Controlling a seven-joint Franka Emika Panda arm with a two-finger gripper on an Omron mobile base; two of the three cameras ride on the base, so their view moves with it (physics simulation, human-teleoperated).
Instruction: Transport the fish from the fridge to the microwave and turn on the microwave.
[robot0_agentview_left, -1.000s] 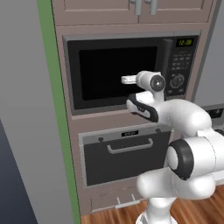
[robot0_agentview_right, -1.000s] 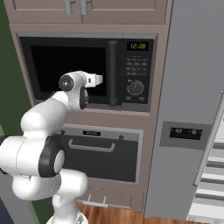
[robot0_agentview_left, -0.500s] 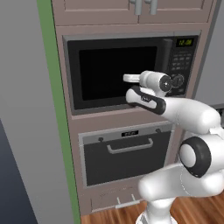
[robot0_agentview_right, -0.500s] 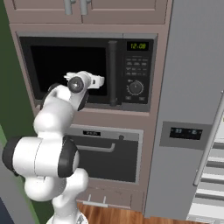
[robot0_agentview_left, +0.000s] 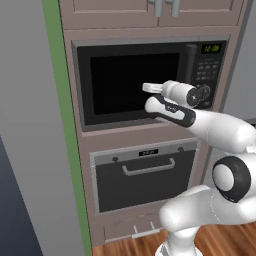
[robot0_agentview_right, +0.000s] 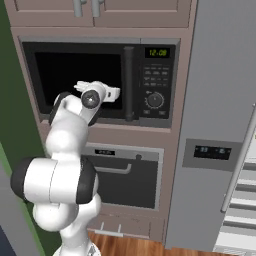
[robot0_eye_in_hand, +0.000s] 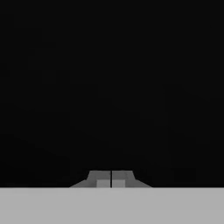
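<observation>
With its fingers pressed together on nothing, the gripper (robot0_eye_in_hand: 111, 179) faces the microwave (robot0_agentview_left: 150, 80)'s smooth dark glass door; the fish cannot be seen. Starting it likely means shifting right to the matte button panel (robot0_agentview_right: 154, 80) and round ridged knob (robot0_agentview_right: 155, 100), pressing squarely.

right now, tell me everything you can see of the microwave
The microwave is a built-in grey-framed box set in brown cabinetry above a dark oven. Its dark glass door is shut, with a vertical handle at its right edge. The side panel shows green digits, button rows and a round knob. The shut gripper faces the glass.
</observation>
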